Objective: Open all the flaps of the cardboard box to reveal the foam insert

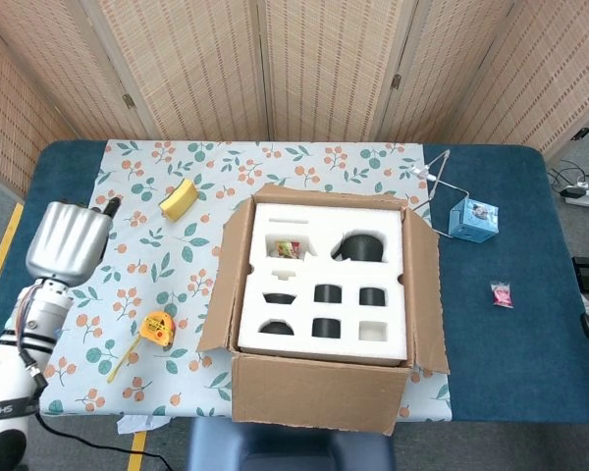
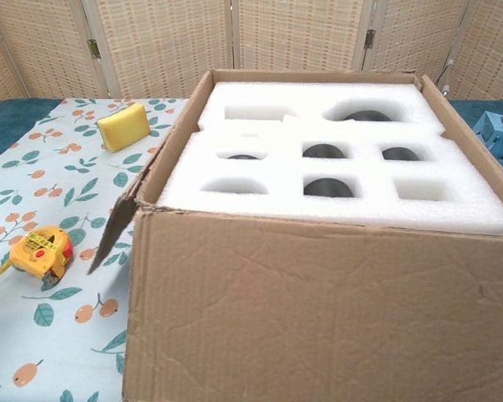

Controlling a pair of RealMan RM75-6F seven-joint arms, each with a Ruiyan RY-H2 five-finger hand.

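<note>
The cardboard box [image 1: 319, 392] [image 2: 318, 318] stands at the table's front middle with its top open. Its left flap [image 1: 222, 285] [image 2: 113, 233] hangs folded outward and down. The right flap [image 1: 427, 289] leans outward along the box's right side. The white foam insert [image 1: 324, 280] [image 2: 335, 151] shows fully, with several cut-outs, some holding dark parts. My left hand [image 1: 69, 240] floats over the table's left edge, well away from the box, fingers half curled and holding nothing. The right hand appears in neither view.
A yellow tape measure [image 1: 155, 327] [image 2: 40, 249] lies left of the box. A yellow sponge [image 1: 179, 198] [image 2: 124, 126] sits at the back left. A blue box [image 1: 472, 219] with a wire stand and a small pink packet [image 1: 502, 294] lie to the right.
</note>
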